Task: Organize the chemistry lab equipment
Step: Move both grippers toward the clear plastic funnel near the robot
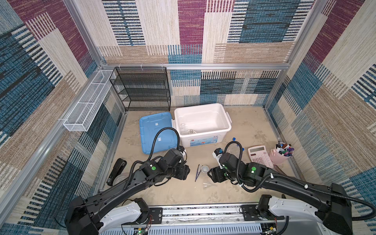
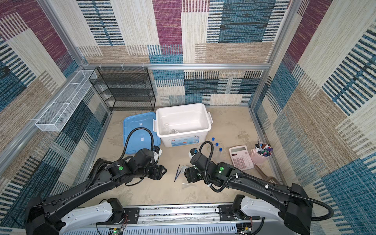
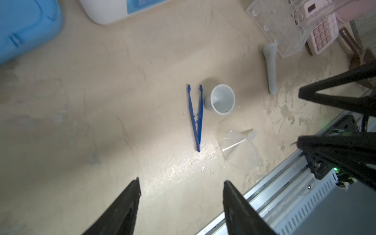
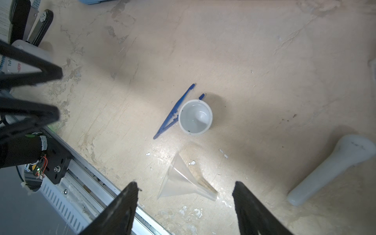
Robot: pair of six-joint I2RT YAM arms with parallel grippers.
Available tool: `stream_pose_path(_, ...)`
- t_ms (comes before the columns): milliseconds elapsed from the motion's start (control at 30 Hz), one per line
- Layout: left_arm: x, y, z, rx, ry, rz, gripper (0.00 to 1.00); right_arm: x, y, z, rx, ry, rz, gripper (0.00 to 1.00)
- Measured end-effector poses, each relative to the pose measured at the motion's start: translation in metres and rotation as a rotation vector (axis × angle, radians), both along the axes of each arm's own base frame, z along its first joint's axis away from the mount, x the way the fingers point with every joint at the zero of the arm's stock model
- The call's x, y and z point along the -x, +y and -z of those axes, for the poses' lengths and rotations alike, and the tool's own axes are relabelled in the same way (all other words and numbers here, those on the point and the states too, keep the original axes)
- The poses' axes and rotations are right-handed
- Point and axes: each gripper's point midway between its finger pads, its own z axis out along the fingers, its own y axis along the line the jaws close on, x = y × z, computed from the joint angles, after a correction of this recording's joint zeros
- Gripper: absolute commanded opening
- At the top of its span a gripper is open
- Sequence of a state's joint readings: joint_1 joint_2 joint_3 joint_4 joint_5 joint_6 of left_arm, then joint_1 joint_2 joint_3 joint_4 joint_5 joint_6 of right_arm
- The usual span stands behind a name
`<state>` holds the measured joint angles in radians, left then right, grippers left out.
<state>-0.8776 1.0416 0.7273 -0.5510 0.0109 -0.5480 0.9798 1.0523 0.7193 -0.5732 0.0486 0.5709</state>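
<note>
stretched forward and angled inward on left arm [image 1: 122, 184] and right arm [image 1: 289, 182], with left gripper [image 3: 182, 181] and right gripper [image 4: 185, 183] tilted downward, jaws parted, gripping nothing.

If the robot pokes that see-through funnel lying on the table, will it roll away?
Probably, but in a curve: the funnel lies on its side, and a cone tends to circle around its spout. It looks thin and clear, so likely light and easy to skid on the table. The smooth sloped wall might slip when squeezed.
</note>
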Motion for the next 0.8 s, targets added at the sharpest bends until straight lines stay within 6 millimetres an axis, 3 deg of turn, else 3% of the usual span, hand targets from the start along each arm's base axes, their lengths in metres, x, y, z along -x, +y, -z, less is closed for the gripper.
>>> stream_pose_path(100, 0.019, -0.012, 0.016, 0.043, 0.038, 0.005, 0.59, 0.000, -0.004, 0.001, -0.001, -0.009, 0.010, 0.76)
stream_pose_path(200, 0.030, -0.029, 0.018, 0.100, 0.048, 0.018, 0.59, 0.000, -0.007, 0.004, 0.007, -0.014, 0.017, 0.76)
stream_pose_path(333, 0.034, -0.052, 0.017, 0.156, 0.047, 0.032, 0.58, -0.001, -0.011, 0.008, 0.016, -0.013, 0.029, 0.76)
stream_pose_path(500, 0.043, -0.078, 0.030, 0.161, 0.093, 0.068, 0.55, -0.002, -0.016, 0.011, 0.021, -0.014, 0.049, 0.77)
stream_pose_path(800, 0.046, -0.101, 0.039, 0.208, 0.125, 0.079, 0.50, -0.007, -0.023, 0.014, 0.026, -0.011, 0.077, 0.80)
